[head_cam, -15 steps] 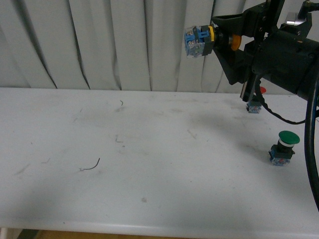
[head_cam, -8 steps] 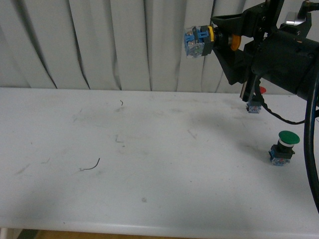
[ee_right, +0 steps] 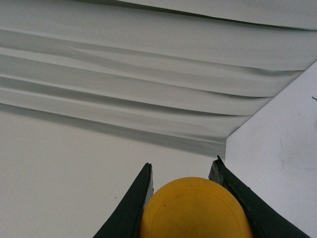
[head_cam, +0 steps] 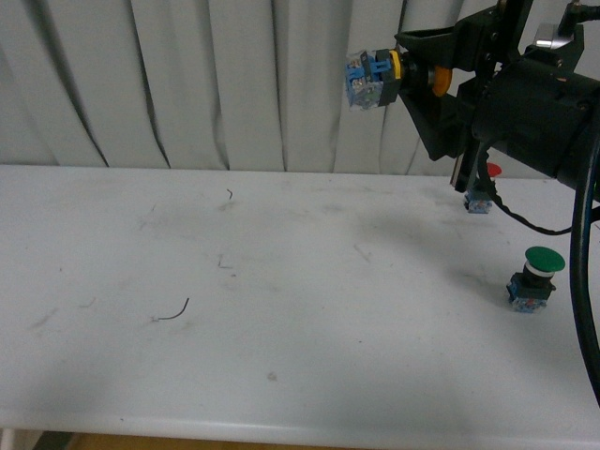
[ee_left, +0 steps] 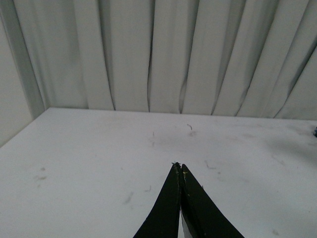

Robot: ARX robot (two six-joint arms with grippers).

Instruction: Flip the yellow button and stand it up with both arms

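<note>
My right gripper [head_cam: 424, 75] is shut on the yellow button [head_cam: 375, 79] and holds it sideways high above the table's right part. The blue-grey contact block points left and the orange-yellow cap [head_cam: 442, 80] points toward the arm. In the right wrist view the round cap [ee_right: 195, 210] fills the gap between the two black fingers [ee_right: 138, 198] of the right gripper [ee_right: 183, 163]. My left gripper [ee_left: 178, 166] is shut and empty, high over the white table [ee_left: 89, 163]. It does not show in the front view.
A green-capped button [head_cam: 535, 277] stands on the table at the right. A red-capped button [head_cam: 485, 187] stands further back, partly behind my right arm. A small dark wire scrap [head_cam: 173, 312] lies front left. Grey curtains [head_cam: 206, 84] hang behind the table.
</note>
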